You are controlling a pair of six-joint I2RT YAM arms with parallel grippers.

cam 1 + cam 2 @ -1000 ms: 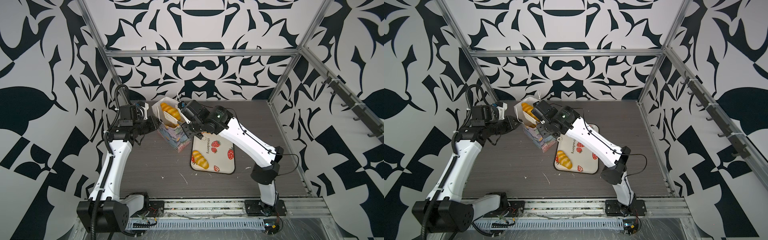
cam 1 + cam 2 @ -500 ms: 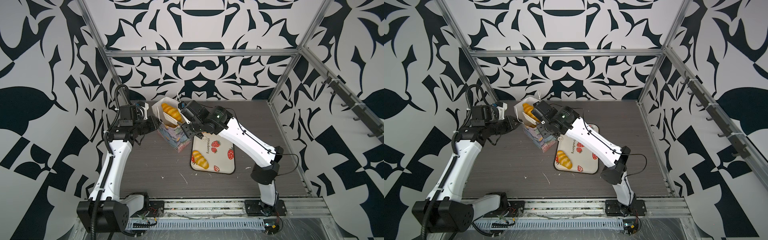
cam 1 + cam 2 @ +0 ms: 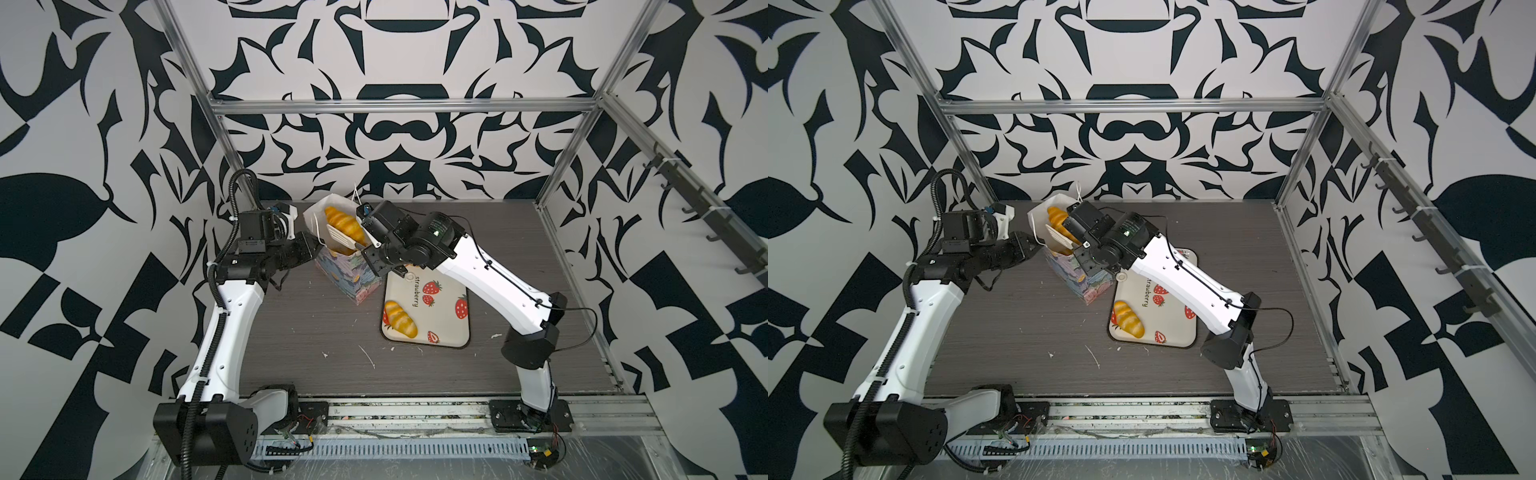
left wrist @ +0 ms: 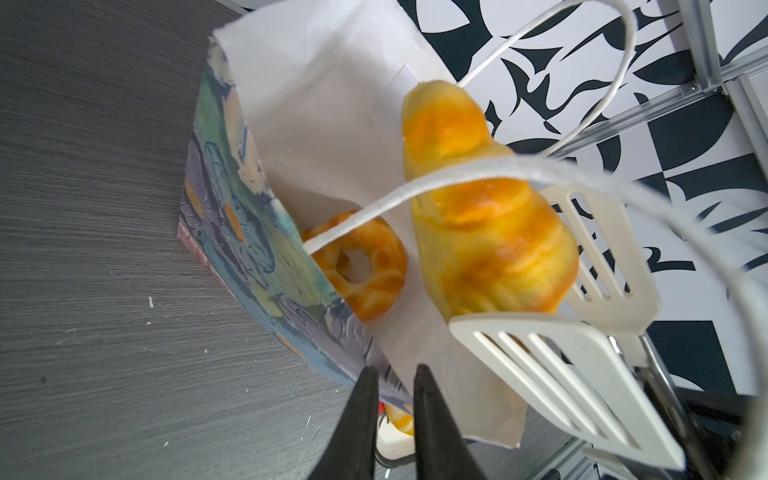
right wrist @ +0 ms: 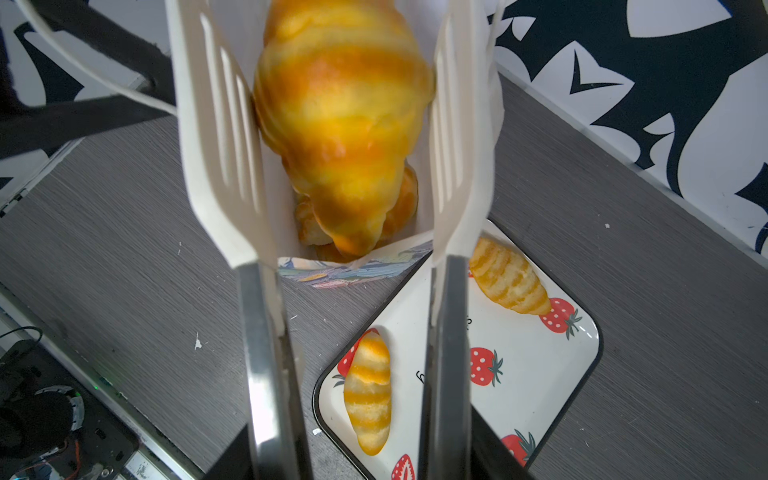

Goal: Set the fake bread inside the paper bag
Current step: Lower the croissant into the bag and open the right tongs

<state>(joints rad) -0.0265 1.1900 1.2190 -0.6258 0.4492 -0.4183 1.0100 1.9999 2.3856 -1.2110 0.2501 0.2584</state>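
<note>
The paper bag (image 3: 349,278) stands at the table's back, its mouth open. My left gripper (image 3: 316,245) is shut on the bag's near rim (image 4: 395,370). My right gripper (image 3: 371,245) is part open, holding white slotted tongs (image 5: 224,137). A croissant (image 5: 340,124) of fake bread sits between the tong blades, over the bag's mouth and partly inside it. The left blade touches the croissant; whether the right one does I cannot tell. A ring doughnut (image 4: 361,270) lies deep in the bag. Two more croissants (image 5: 368,399) (image 5: 509,278) lie on the strawberry tray (image 5: 540,374).
The strawberry tray (image 3: 444,324) lies right of the bag, touching its base, partly under my right arm. The bag's white cord handles (image 4: 457,174) loop across its mouth. White crumbs dot the grey table (image 3: 316,332). Patterned walls close in the back and sides.
The tong blades have spread a little around the croissant. Both arms and the bag stay where they were.
</note>
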